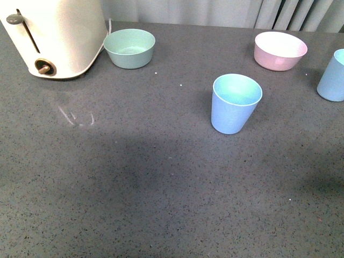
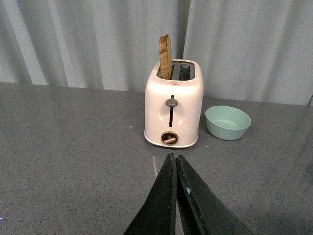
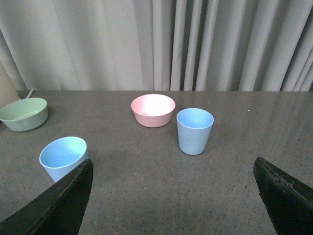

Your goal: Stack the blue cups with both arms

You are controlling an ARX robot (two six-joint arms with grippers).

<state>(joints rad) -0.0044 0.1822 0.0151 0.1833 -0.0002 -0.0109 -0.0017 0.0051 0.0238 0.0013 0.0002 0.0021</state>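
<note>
One light blue cup (image 1: 235, 103) stands upright in the middle of the grey table (image 1: 134, 188). The second blue cup (image 1: 333, 76) stands at the right edge of the front view, partly cut off. In the right wrist view the two cups show apart, one near (image 3: 63, 157) and one farther (image 3: 194, 130). My right gripper (image 3: 173, 193) is open and empty, well short of both cups. My left gripper (image 2: 175, 166) is shut and empty, facing the toaster; no cup shows in its view. Neither arm shows in the front view.
A white toaster (image 1: 56, 35) with a slice of bread (image 2: 166, 56) stands at the back left. A mint-green bowl (image 1: 129, 48) sits beside it. A pink bowl (image 1: 280, 50) sits at the back right, between the cups. Curtains hang behind the table.
</note>
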